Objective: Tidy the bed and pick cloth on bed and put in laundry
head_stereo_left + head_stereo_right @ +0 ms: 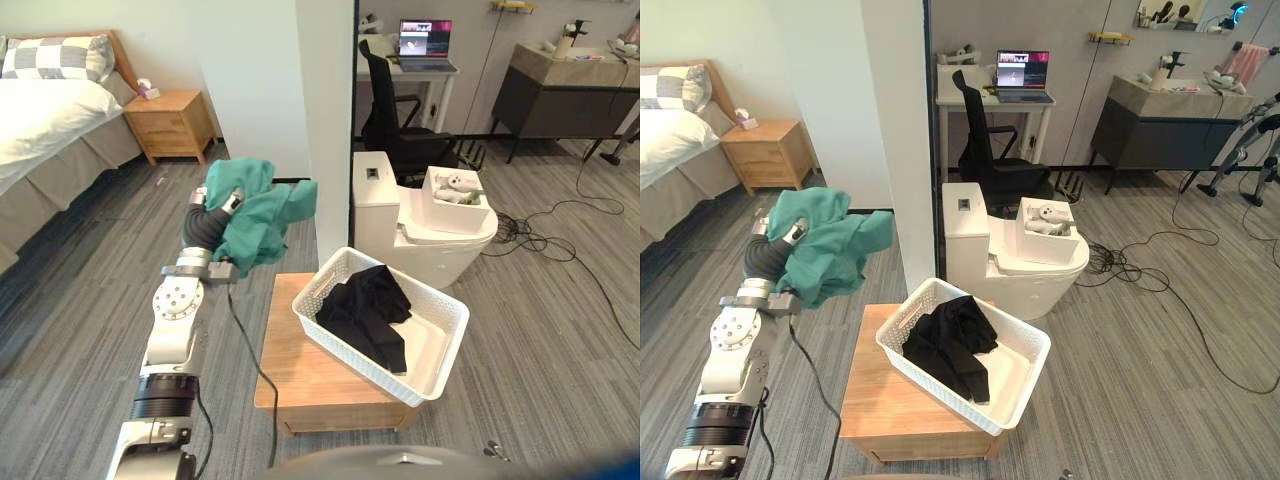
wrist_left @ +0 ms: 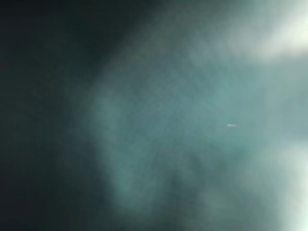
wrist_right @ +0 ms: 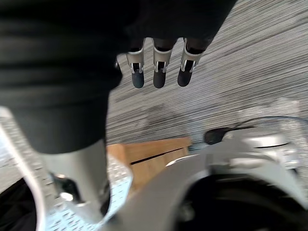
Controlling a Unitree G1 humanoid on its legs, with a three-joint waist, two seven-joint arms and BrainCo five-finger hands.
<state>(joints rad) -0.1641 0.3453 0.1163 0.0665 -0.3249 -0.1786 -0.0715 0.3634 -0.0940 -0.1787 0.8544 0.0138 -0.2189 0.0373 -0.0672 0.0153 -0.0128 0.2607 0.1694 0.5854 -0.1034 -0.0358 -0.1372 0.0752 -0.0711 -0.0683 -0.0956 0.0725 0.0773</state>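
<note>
The left hand (image 1: 230,203) is raised just beside the small wooden table (image 1: 300,375) and carries a teal cloth (image 1: 262,215), which drapes over it and hangs down. The cloth covers the fingers almost fully, so I cannot tell how they are closed. The right hand (image 3: 159,70) hangs low with straight, relaxed fingers and holds nothing. The white laundry basket (image 1: 345,352) stands on the table with a black garment (image 1: 368,310) already inside. The step in hand seems to be bringing the cloth to the basket. To do it well, the arm should move right until the whole cloth hangs above the opening, and only then let go. Otherwise a loose end may catch on the near rim and slide to the floor.
</note>
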